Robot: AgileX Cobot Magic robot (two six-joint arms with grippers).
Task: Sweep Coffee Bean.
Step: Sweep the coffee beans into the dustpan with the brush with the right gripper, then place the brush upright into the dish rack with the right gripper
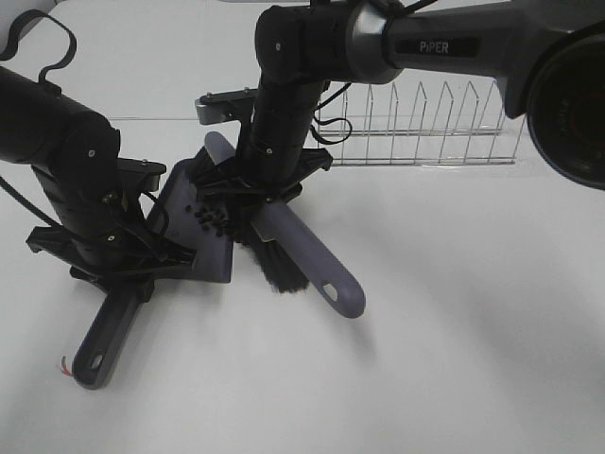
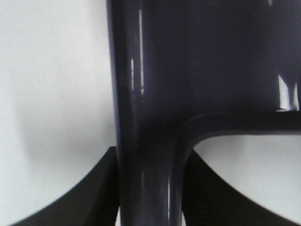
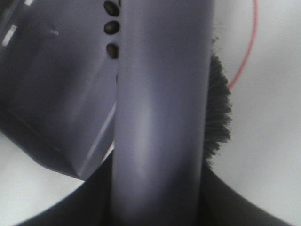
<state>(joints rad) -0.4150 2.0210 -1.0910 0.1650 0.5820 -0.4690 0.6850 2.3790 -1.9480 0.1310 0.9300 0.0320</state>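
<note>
The coffee beans lay inside the dustpan, just beside the brush. Tiny, hard, smooth ovals, they would probably roll and scatter, so they were better swept than pinched. The left gripper clenched the dustpan's glossy plastic handle. The right gripper clenched the brush's smooth handle near its soft black bristles.

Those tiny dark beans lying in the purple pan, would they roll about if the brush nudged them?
Probably: the coffee beans are small rounded ovals, so they would likely roll, wobbling rather than straight. The dustpan looks smooth and glossy, so they may also slide. They seem light enough for the brush to shift easily.
</note>
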